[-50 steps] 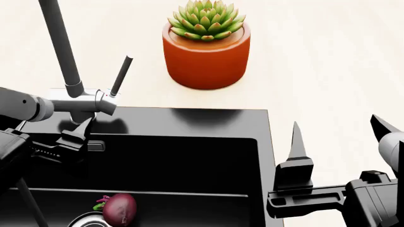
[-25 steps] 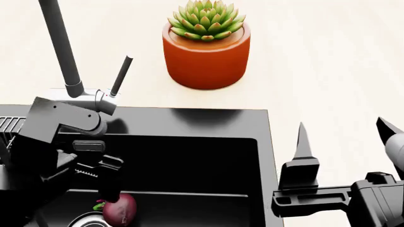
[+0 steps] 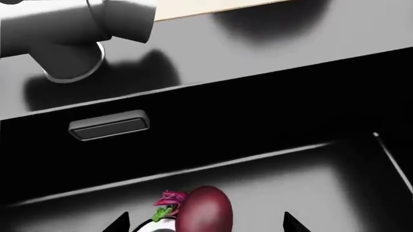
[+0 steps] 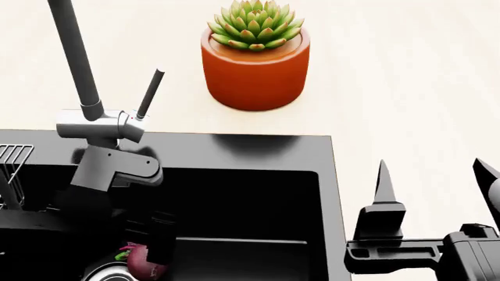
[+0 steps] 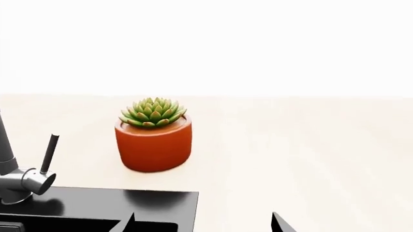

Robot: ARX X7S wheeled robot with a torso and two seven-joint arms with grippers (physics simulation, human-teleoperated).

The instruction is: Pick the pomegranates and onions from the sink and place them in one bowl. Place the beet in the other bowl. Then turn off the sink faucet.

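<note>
The beet, dark purple-maroon with a pink-green tuft, lies on the floor of the black sink by the steel drain strainer. My left gripper is open and still above the beet, with the beet below and between its fingertips and gaps on both sides. In the head view the left gripper partly covers the beet. My right gripper is open and holds nothing, over the counter just right of the sink. The sink faucet stands at the back left, its lever tilted up. Pomegranates, onions and both bowls are out of view.
A succulent in an orange pot stands on the pale counter behind the sink, and the right wrist view shows the pot too. A wire rack sits at the sink's left edge. An overflow slot marks the sink's back wall.
My left arm has swung right and down from beside the faucet into the basin, ending over the beet. The right gripper has drifted slightly lower and to the right.
</note>
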